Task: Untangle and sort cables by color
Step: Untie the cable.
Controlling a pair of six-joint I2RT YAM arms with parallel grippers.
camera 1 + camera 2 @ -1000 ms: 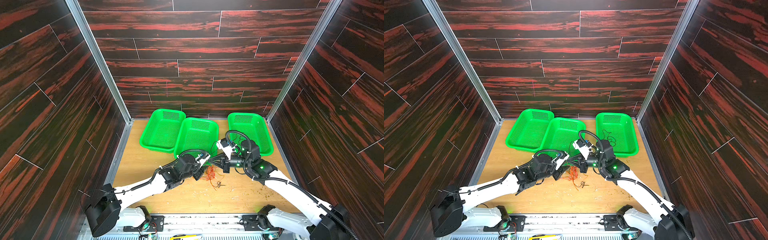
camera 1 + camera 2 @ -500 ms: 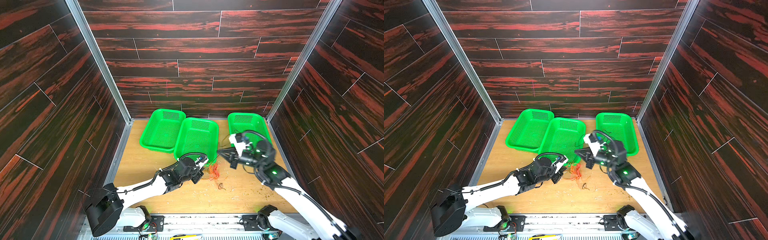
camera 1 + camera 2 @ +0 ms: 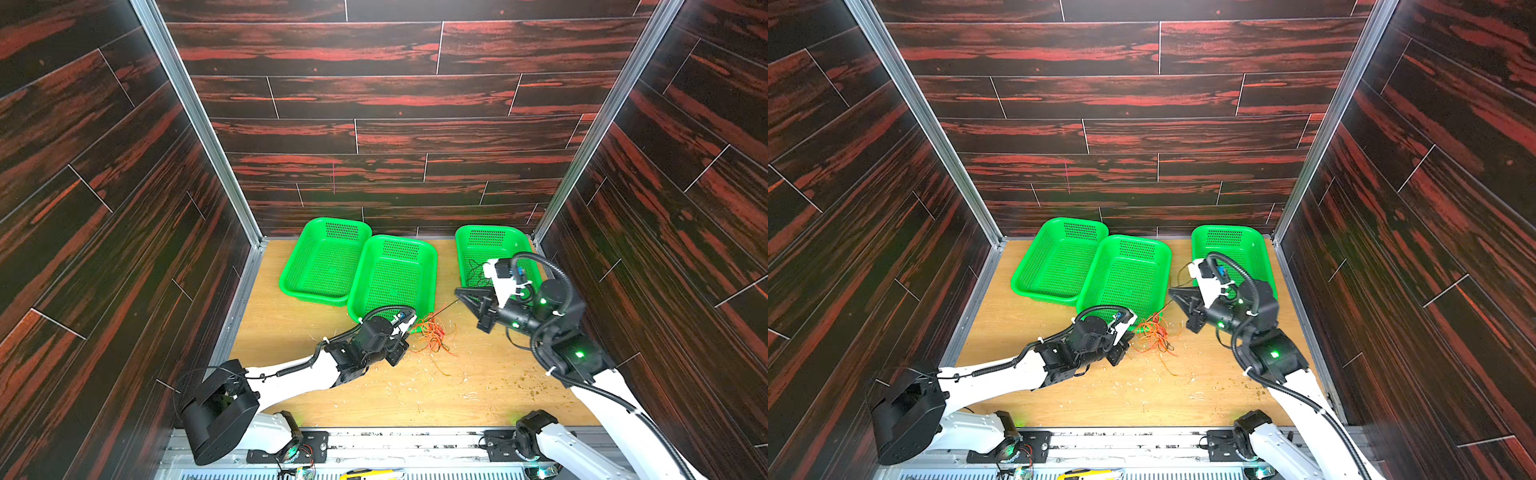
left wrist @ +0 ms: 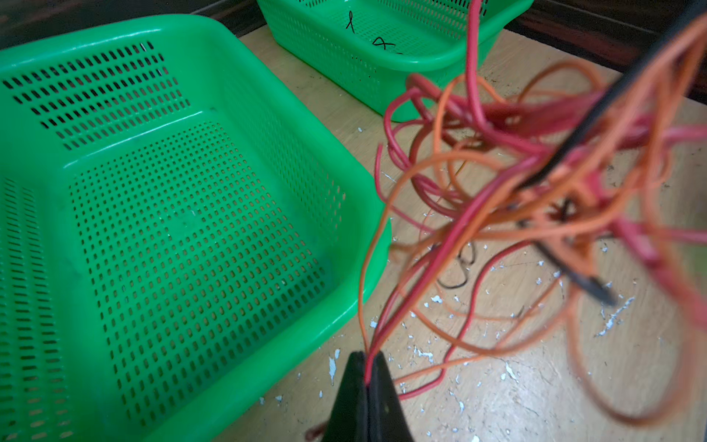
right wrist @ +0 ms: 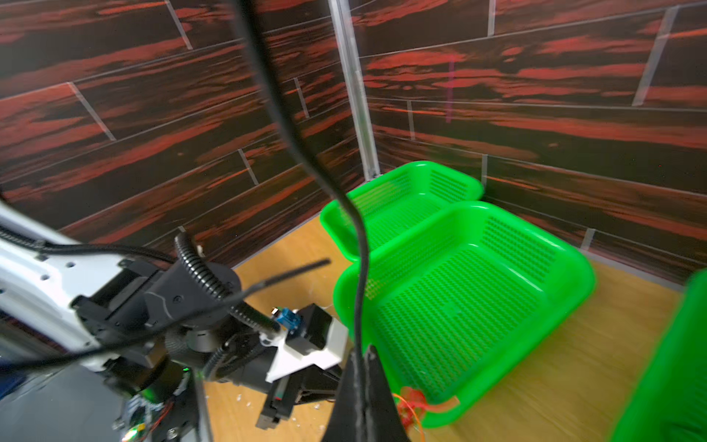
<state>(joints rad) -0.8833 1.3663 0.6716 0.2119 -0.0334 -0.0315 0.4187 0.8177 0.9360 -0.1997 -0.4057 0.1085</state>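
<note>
A tangle of orange and red cables lies on the wooden table just in front of the middle green basket. My left gripper is low at the tangle's left side, shut on red and orange strands. My right gripper hangs above the table to the right, shut on a black cable that runs taut down into the tangle. More black cable lies in the right basket.
The left green basket overlaps the middle one at the back. White flecks and crumbs litter the table. A yellow utility knife sits at the front rail. Dark walls close in on three sides.
My right gripper has lifted up and to the right, drawing the black cable out of the tangle. My left gripper has shut on the red and orange strands.
</note>
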